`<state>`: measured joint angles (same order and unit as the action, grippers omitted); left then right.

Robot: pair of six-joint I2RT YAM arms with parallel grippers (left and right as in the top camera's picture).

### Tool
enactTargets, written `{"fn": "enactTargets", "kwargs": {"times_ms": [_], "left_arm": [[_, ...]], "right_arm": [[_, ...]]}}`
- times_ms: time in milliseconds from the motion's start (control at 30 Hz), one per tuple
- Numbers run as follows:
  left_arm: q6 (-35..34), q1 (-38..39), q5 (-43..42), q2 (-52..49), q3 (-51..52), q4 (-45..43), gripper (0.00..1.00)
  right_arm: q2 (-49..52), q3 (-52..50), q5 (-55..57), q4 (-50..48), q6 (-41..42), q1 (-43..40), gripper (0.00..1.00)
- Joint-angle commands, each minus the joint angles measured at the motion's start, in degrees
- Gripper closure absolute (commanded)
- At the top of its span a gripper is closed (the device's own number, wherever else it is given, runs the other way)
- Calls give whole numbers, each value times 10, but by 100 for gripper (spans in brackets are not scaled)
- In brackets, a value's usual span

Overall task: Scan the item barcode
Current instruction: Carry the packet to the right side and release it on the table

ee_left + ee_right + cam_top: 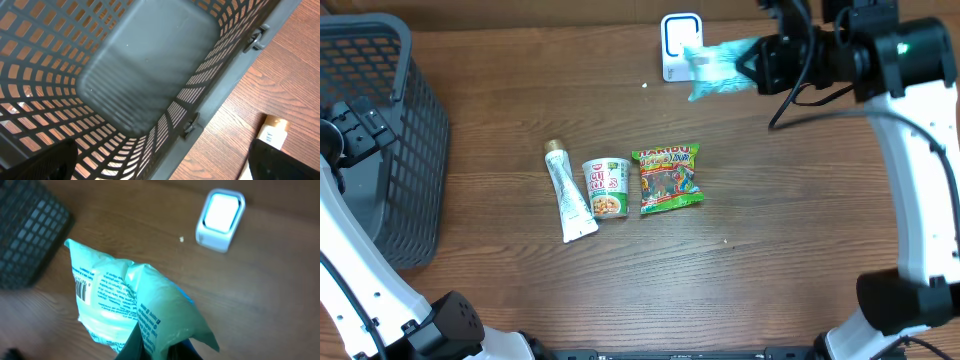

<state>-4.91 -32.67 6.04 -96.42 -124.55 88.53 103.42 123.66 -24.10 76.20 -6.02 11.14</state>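
**Right Gripper Holding Packet Beside Scanner; Left Gripper Open Over Basket**

The right gripper (pixel 748 66) is clamping its fingers (pixel 150 347) tightly together on one end of a pale teal packet (pixel 715 70), holding it off the desk (pixel 770 220) near the far edge. The packet is extending leftward from the gripper. In the overhead view, its free end is overlapping the right side of the white barcode scanner (pixel 678 45), which is standing at the far edge of the desk. In the right wrist view, the packet (pixel 130 300) and the scanner (pixel 220 220) are appearing apart, with bare wood between them. A printed barcode (pixel 81 289) is showing on the packet's free end and is facing the wrist camera. Whether it is also facing the scanner window cannot be told.

The left gripper (pixel 360 125) is hanging over the dark plastic mesh basket (pixel 395 60) at the left edge of the desk. Its fingers (pixel 280 162) are standing wide apart with nothing between them, and the left wrist camera is looking down into the basket's interior (pixel 150 75).

Three items are lying side by side near the middle of the desk:
- a tube (pixel 570 195) on the left
- a cup of noodles (pixel 605 187) just beside it
- a Haribo bag (pixel 668 180) on the right
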Motion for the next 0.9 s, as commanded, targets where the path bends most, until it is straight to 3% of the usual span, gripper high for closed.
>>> {"fn": "enactTargets", "kwargs": {"times_ms": [0, 233, 533, 600, 700, 767, 867], "left_arm": [[0, 1, -1, 5, -9, -1, 0], [0, 1, -1, 5, -9, -1, 0], [0, 1, -1, 5, -9, -1, 0], [0, 1, -1, 5, -9, -1, 0], [0, 1, -1, 5, -9, -1, 0], [0, 1, -1, 5, -9, -1, 0], [0, 1, -1, 5, -9, -1, 0]], "right_arm": [[12, -44, -44, 1, 122, -88, 96], [13, -293, 1, -151, 178, -242, 96], [13, -510, 43, -350, 196, -319, 91], [13, -531, 62, -368, 202, -319, 87], [14, -555, 109, -391, 230, -319, 73], [14, -555, 110, -388, 230, -319, 71], [14, -554, 98, -384, 241, -319, 59]]}}
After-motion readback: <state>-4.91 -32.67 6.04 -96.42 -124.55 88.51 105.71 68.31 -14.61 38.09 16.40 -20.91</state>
